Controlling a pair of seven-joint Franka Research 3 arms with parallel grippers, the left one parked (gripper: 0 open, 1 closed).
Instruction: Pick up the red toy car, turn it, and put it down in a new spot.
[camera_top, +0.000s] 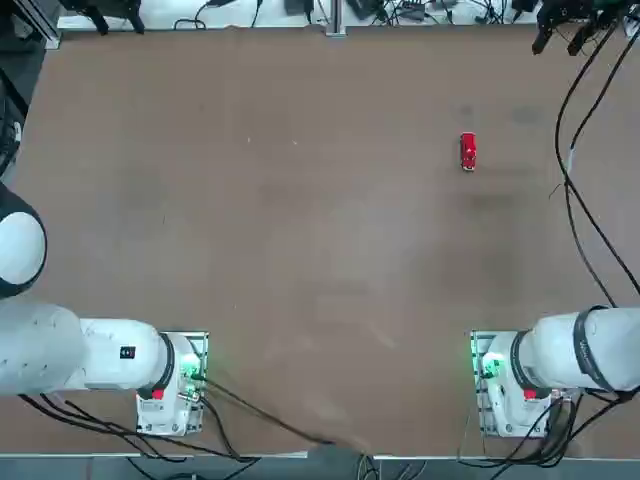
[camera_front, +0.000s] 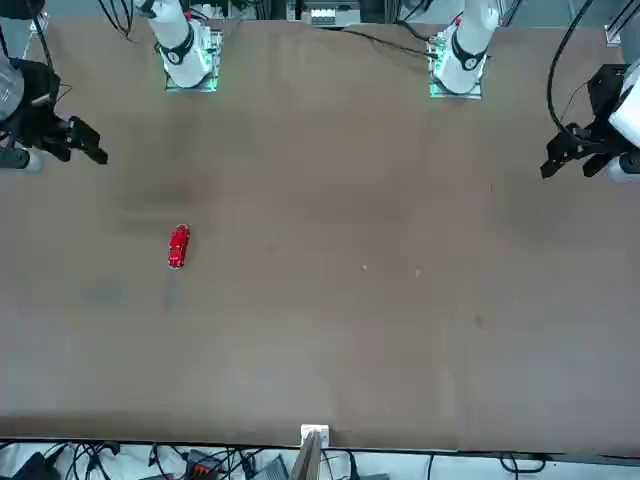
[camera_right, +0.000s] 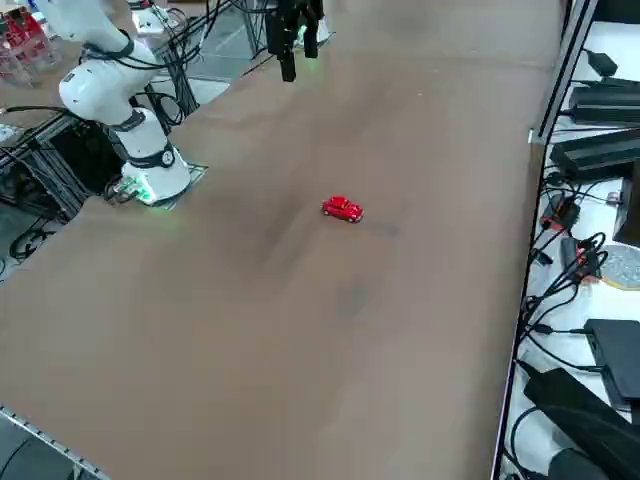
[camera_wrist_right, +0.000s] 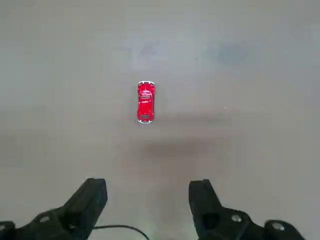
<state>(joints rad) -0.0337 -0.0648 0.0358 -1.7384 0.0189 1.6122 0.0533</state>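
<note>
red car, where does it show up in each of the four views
Top view: red car in the upper right, far from the arm bases.
Front view: car left of centre, midway down.
Right side view: car near the middle, slightly above centre.
Right wrist view: car alone on the table, beyond the open right gripper.
Shared landmark: the green-lit right arm base, missing only from the wrist view.

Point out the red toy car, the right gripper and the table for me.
red toy car (camera_wrist_right: 145, 102): right wrist view, on its roof.
right gripper (camera_wrist_right: 148, 200): right wrist view, midway between its open fingertips.
table (camera_top: 300, 250): top view, bare brown surface.
</note>
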